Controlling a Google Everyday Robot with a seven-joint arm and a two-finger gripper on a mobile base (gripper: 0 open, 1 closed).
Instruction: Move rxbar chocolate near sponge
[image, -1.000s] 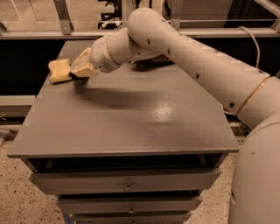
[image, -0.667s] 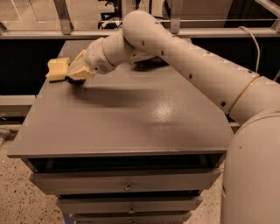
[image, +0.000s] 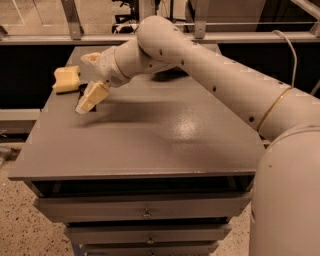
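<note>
The pale yellow sponge (image: 66, 79) lies at the far left edge of the grey table (image: 150, 145). My gripper (image: 87, 79) hovers just right of it, open, with one cream finger (image: 92, 96) low near the table and the other raised behind. A small dark strip, apparently the rxbar chocolate (image: 82, 90), shows on the table between the fingers, close to the sponge's right side. The lower finger hides most of it.
The table top ends close to the left of the sponge. A dark patch shows at the back of the table, partly behind my arm. Drawers (image: 145, 214) are under the table top. A metal rail runs behind the table.
The fingers have spread apart from their closed hold beside the sponge. The dark bar now rests on the table between them. The wrist has shifted slightly left and toward the front.
</note>
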